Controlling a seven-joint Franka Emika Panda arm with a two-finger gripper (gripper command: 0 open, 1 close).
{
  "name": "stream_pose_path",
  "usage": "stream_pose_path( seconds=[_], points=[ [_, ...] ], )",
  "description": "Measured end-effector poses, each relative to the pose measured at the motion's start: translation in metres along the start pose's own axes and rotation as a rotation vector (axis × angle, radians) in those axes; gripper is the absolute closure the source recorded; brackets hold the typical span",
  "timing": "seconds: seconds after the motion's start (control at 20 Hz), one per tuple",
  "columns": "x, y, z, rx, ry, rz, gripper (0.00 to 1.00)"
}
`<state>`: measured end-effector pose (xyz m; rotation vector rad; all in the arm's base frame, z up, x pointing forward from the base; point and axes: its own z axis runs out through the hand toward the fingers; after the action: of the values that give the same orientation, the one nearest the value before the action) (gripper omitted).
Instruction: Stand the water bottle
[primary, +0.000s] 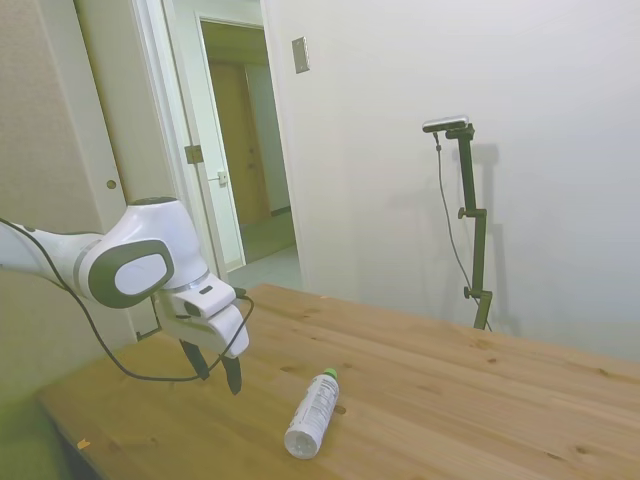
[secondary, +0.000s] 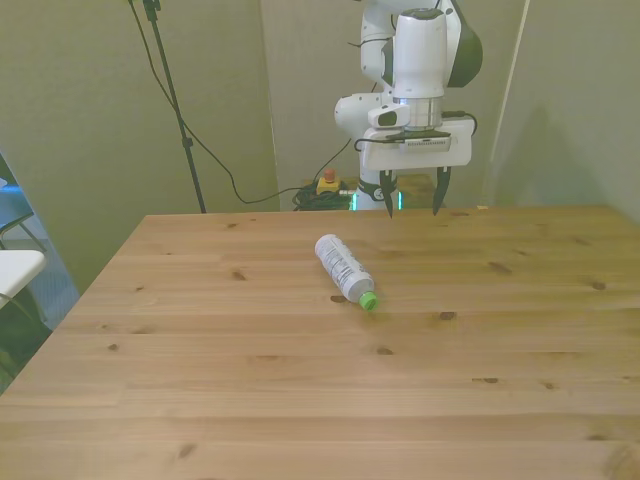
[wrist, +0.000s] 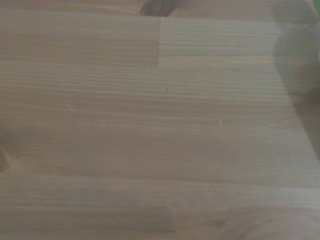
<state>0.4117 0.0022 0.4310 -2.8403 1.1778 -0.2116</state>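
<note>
Water bottle (secondary: 343, 269) lies on its side mid-counter (secondary: 300, 400), green cap toward the near edge, base toward the robot. Gripper (secondary: 411, 208) hangs above the far edge, apart from the bottle, jaws spread and empty, pointing down; likely staged for a descent onto the body.

- You have the water bottle (secondary: 343, 268) lying on its side on the table (secondary: 300, 400), near the middle.
- Its cap end points toward the front view's right and the near edge.
- Your gripper (secondary: 412, 209) hangs above the table's far edge, behind the bottle and well apart from it.
</note>
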Motion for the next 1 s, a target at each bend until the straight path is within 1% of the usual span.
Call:
stream_pose_path(
  seconds=[0.3,0.4,0.55,0.75,0.9,1.0],
  points=[
    [0.002,-0.003,0.004,-0.016,-0.006,-0.002,0.00],
    [0.009,-0.012,-0.002,-0.015,0.013,-0.008,0.00],
    [0.019,-0.037,-0.006,-0.033,0.049,-0.031,0.00],
    [0.040,-0.072,0.012,-0.096,0.107,-0.080,0.00],
    [0.070,-0.081,0.025,-0.129,0.128,-0.089,0.00],
    [0.089,-0.082,0.029,-0.134,0.132,-0.072,0.00]
  ],
)
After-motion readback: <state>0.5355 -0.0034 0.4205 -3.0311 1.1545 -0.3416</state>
